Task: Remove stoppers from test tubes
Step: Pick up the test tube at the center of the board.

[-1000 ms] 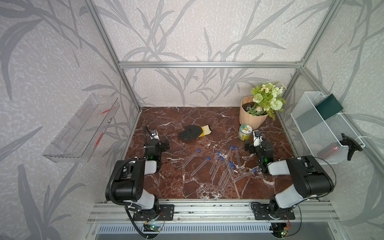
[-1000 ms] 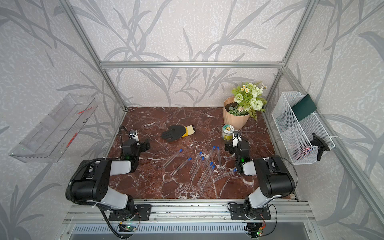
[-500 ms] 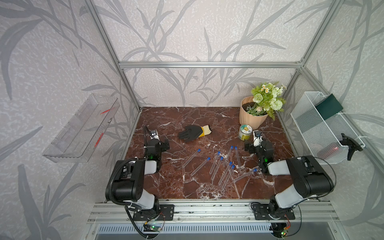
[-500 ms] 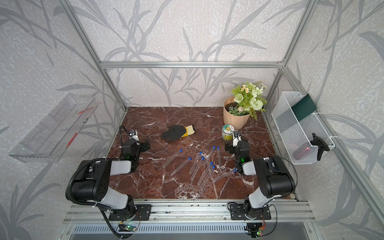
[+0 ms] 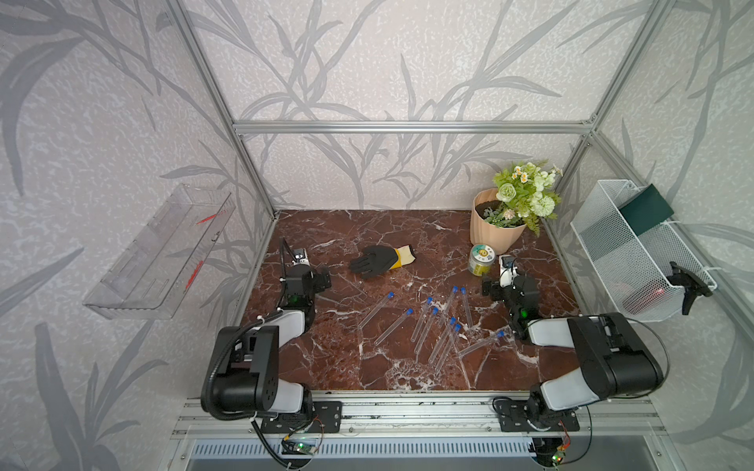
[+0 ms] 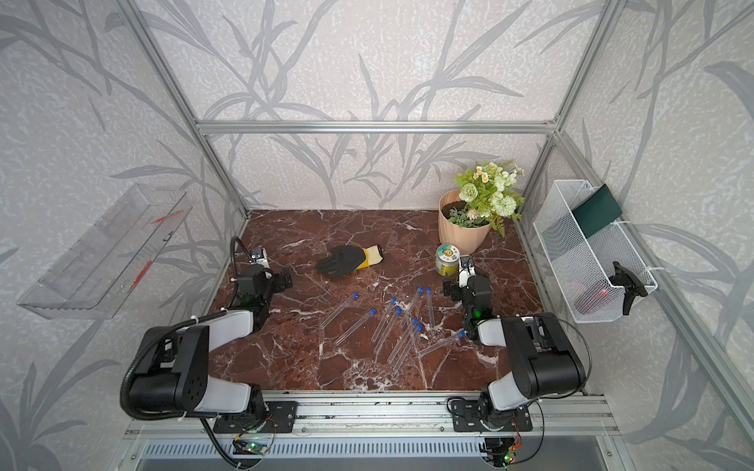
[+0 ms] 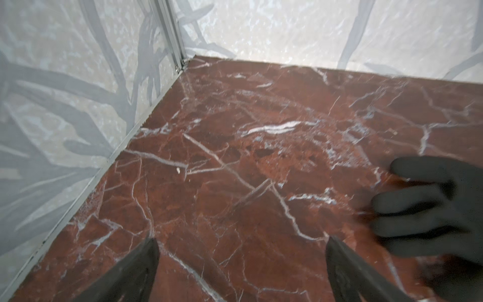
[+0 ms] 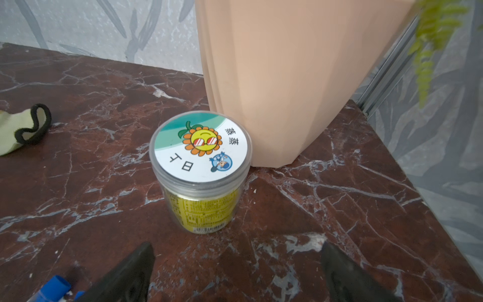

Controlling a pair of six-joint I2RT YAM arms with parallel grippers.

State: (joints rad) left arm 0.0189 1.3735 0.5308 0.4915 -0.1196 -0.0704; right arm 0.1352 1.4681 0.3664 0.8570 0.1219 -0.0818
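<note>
No change: left hand [image 7: 241, 241] and right hand [image 8: 237, 245] wide, empty

The test tubes [image 5: 425, 331] lay flat across the middle of the tabletop [image 5: 326, 367], stoppers [image 5: 390, 294] at their far ends. Behind them, to the left, lay a work glove [image 5: 373, 265]. At the right rear a jar [image 5: 481, 259] stood just before the flowerpot [image 5: 493, 234]. A wire basket [image 5: 624, 253] hung on the right wall, a tray [image 5: 159, 253] on the left.

The glove [image 7: 431, 209] beside the left claw [image 7: 241, 239] is blurred and cut off; stoppers [image 8: 56, 286] beside the right claw [image 8: 236, 243] are cut off.
</note>
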